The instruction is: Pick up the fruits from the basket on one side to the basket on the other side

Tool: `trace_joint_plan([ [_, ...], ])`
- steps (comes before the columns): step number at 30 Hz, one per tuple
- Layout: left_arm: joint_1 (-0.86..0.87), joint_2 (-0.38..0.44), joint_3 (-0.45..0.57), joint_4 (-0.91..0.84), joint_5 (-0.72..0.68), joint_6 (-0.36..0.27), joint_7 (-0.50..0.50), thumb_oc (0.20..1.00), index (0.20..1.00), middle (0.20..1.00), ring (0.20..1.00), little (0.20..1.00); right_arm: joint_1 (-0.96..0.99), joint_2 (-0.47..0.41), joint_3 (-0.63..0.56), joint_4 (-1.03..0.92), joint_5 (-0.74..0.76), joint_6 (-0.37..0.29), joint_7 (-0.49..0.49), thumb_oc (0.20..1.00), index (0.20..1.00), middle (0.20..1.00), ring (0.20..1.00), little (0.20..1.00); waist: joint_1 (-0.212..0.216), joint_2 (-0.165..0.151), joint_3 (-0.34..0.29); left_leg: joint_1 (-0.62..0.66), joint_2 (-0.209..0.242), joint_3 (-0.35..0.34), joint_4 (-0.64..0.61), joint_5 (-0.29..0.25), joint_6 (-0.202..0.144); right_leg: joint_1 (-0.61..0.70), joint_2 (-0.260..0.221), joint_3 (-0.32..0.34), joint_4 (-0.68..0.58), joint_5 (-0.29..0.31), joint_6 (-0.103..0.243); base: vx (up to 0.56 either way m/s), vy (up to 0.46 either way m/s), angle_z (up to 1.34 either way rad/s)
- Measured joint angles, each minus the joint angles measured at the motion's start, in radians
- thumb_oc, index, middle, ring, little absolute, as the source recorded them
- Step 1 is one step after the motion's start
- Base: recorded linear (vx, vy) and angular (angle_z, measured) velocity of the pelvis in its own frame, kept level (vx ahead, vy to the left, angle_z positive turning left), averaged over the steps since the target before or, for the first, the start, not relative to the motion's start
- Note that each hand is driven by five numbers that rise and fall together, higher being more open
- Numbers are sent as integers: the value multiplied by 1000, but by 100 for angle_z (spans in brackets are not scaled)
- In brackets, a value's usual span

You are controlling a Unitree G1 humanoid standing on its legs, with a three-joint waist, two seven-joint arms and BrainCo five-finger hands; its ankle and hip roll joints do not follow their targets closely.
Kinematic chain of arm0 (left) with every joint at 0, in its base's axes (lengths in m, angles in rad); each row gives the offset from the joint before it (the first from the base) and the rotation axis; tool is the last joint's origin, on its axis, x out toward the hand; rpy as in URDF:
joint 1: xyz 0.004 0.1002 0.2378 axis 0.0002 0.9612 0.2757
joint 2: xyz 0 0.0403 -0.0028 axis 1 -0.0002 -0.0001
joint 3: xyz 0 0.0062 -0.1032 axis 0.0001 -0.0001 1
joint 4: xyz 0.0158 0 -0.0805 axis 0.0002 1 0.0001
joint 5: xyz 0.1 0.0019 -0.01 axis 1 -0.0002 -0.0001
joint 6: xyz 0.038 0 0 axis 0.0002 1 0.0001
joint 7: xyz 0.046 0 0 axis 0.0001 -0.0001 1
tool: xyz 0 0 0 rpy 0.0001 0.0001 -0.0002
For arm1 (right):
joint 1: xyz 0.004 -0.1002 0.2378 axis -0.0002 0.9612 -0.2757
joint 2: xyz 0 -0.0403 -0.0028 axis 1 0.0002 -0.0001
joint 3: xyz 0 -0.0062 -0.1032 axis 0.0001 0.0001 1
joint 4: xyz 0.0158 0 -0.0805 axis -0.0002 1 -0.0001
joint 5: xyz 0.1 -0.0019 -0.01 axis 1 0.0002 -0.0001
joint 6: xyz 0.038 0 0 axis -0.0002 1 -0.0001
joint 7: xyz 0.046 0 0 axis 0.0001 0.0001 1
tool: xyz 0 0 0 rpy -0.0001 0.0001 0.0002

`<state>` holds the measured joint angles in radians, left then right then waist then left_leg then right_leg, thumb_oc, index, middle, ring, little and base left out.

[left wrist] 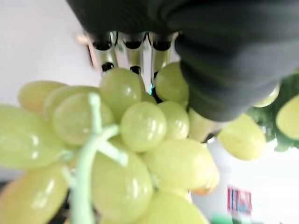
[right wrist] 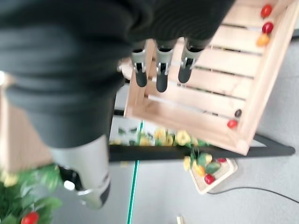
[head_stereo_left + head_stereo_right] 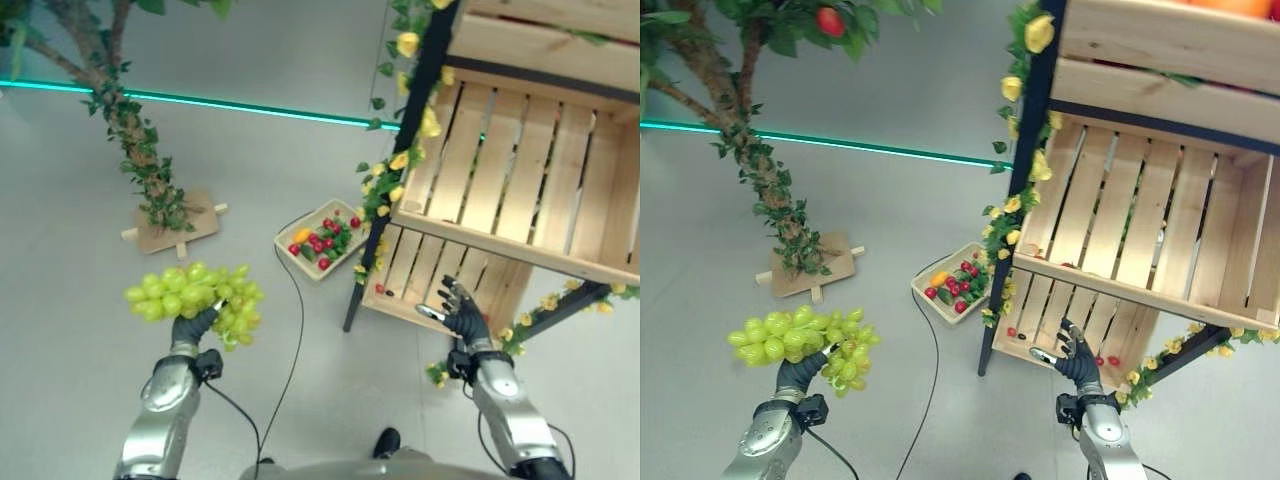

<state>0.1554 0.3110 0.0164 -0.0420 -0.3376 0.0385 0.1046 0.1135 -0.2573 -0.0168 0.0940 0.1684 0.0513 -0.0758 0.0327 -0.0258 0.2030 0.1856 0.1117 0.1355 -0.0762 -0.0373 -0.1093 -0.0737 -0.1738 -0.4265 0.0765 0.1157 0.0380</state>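
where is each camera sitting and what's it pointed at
Left eye view: head, looking down at the floor; left hand holds the grape bunch, right hand open by the wooden crate.
Right eye view: same scene, slightly offset.
Left wrist view: close on the grapes.
Right wrist view: onto the lower crate; shares the small tray.

Left hand (image 3: 192,328) clutching green grapes (image 3: 195,296), right hand (image 3: 462,314) relaxed beside wooden crate (image 3: 455,283)

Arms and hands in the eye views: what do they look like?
Both arms are silver-grey with smooth rounded shells. The left hand and right hand wear dark ribbed covers over back and wrist. Fingers are silver with dark tips.
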Motion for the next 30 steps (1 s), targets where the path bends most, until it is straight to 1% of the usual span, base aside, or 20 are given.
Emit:
trace_joint_plan([
  [1, -16, -1, -16, 0, -1, 0, -1, 200, 200, 200, 200, 200, 20, 7, -29, -4, 0, 0, 0, 1000, 1000, 1000, 1000, 1000, -21, 3, 2, -6, 6, -26, 9, -11, -12, 5, 15, 133, 11, -20, 28, -99, -108, 9],
  [3, -31, 13, -39, -5, -1, -1, -5, 200, 200, 200, 200, 200, 47, 11, -42, -8, 0, -1, -3, 1000, 1000, 1000, 1000, 1000, -44, -11, 3, -1, 10, -18, 20, -14, -16, -12, 18, 218, 13, -17, 57, -157, -156, -20],
  [4, -33, 21, -37, -8, -1, -1, -6, 200, 200, 200, 200, 200, 34, 15, -38, 3, 0, -1, -4, 1000, 1000, 1000, 1000, 1000, -32, -4, 7, -13, 40, 37, 32, -23, -15, -26, 18, 195, -47, -35, 83, -169, -247, -68],
  [5, -51, 13, -35, 4, -2, 3, -6, 200, 200, 200, 200, 200, 18, 13, -38, 14, 0, -1, -8, 1000, 1000, 1000, 1000, 1000, -21, 11, 14, -24, 63, 73, 46, -22, -16, -43, -9, 118, 16, -47, 52, -95, -263, -65],
  [6, -70, -12, -36, 12, -3, 7, -8, 200, 200, 200, 200, 200, 4, 3, -40, 25, 0, 0, -10, 1000, 1000, 1000, 1000, 1000, -15, 27, 18, -31, 84, 93, 53, -21, -19, -67, -89, 43, 174, -85, 38, -44, -427, -23],
  [7, -75, -26, -35, 11, -10, 6, -6, 200, 200, 200, 200, 200, 2, 0, -41, 15, 0, 0, -10, 1000, 1000, 1000, 1000, 1000, -13, 29, 19, -26, 84, 107, 59, -21, -19, -58, -167, 38, 264, -110, 84, -33, -459, -20],
  [8, -68, -23, -34, 10, -12, 6, -5, 200, 200, 200, 200, 200, 3, 2, -39, 4, 0, 0, -9, 1000, 1000, 1000, 1000, 1000, 0, 21, 15, -16, 79, 104, 56, -22, -20, -35, -192, 47, 247, -91, 79, -23, -381, -30],
  [9, -56, -9, -24, 13, -19, 7, 3, 200, 200, 200, 200, 200, 0, 8, -26, -7, 0, -5, -7, 1000, 1000, 1000, 1000, 1000, 20, -1, 5, -5, 92, 106, 69, -21, -34, 13, -219, 97, 185, -79, 113, -10, -302, -52],
  [10, -46, 7, -8, 13, -32, 7, 10, 200, 200, 200, 200, 200, -7, 9, -16, -13, -1, -5, -6, 1000, 1000, 1000, 1000, 1000, 41, -17, -4, 2, 90, 109, 77, -24, -39, 35, -202, 120, 144, -95, 150, -7, -441, -80],
  [11, -30, 0, 19, 17, -39, 5, 16, 200, 200, 200, 200, 200, -39, -3, -3, -12, -1, -4, -6, 1000, 1000, 1000, 1000, 1000, 55, -5, -2, -3, 127, 109, 108, -19, -46, 54, -161, 111, 96, -134, 194, -17, -599, -80],
  [13, 2, -53, 23, 20, -41, 6, 16, 200, 200, 200, 200, 200, -61, -53, -2, -9, 0, -4, -5, 1000, 1000, 1000, 1000, 1000, 49, 51, -3, -16, 193, 116, 151, 38, -61, 71, -85, 111, 49, -123, 153, -30, -425, -54],
  [15, 14, -72, 9, 19, -51, 6, 11, 200, 200, 200, 200, 200, -50, -74, -17, -12, 0, -1, -7, 1000, 1000, 1000, 1000, 1000, 30, 34, 2, -107, 223, 101, 284, 51, -59, 102, -76, 99, 1, -116, 124, -29, -288, -1],
  [17, 14, -92, -8, 19, -54, 3, 3, 200, 200, 200, 200, 200, -46, -113, -33, -9, 0, -5, -9, 1000, 1000, 1000, 1000, 1000, 19, 70, -7, -125, 186, 76, 183, 78, -61, 119, -38, 91, -33, -110, 111, -112, -449, 6],
  [18, 3, -100, -12, 21, -74, 1, 5, 200, 200, 200, 200, 200, -38, -131, -45, -6, 0, -4, -15, 1000, 1000, 1000, 1000, 1000, -4, 85, -4, -136, 208, 122, 197, 105, -94, 137, -15, 68, -51, -109, 107, -97, -462, 20],
  [20, -7, -102, -9, 21, -89, -4, 6, 200, 200, 200, 200, 200, -8, -126, -41, -15, 0, -4, -19, 1000, 1000, 1000, 1000, 1000, -15, 75, -1, -155, 223, 141, 205, 157, -82, 146, 7, 50, -77, -106, 88, -45, -329, 21],
  [22, 7, -103, -7, 21, -90, -3, 7, 200, 200, 200, 200, 200, -12, -113, -39, -15, 0, -5, -22, 1000, 1000, 1000, 1000, 1000, -9, 78, 5, -160, 235, 101, 232, 186, -61, 168, 30, 60, -115, -93, 66, 43, -173, -20],
  [24, 23, -108, -13, 20, -90, -3, 3, 200, 200, 200, 200, 200, -21, -116, -27, -13, 0, -7, -21, 1000, 1000, 1000, 1000, 1000, 9, 68, 14, -189, 168, -25, 247, 130, -114, 172, 11, 100, -146, -76, 58, 52, -124, -46],
  [25, 22, -118, -13, 18, -90, -3, -4, 200, 200, 200, 200, 200, -24, -123, -31, -11, 0, -7, -18, 1000, 1000, 1000, 1000, 1000, 8, 90, 13, -170, 104, -48, 131, 143, -102, 173, 9, 111, -157, -70, 62, 34, -93, -28],
  [27, 13, -135, -11, -6, -90, -3, -7, 200, 200, 200, 200, 200, -10, -142, -30, -4, 0, -4, -16, 1000, 1000, 1000, 1000, 1000, -6, 135, 19, -144, 99, -15, 67, 131, -62, 180, 37, 96, -168, -71, 72, 58, -139, 9],
  [30, -2, -132, -3, -27, -97, -5, -11, 200, 200, 200, 200, 200, -12, -137, -12, 16, 0, -2, -5, 1000, 1000, 1000, 1000, 1000, 37, 111, 43, -148, 91, -75, 101, 131, -62, 178, 27, 118, -174, -69, 74, 21, -93, -17],
])
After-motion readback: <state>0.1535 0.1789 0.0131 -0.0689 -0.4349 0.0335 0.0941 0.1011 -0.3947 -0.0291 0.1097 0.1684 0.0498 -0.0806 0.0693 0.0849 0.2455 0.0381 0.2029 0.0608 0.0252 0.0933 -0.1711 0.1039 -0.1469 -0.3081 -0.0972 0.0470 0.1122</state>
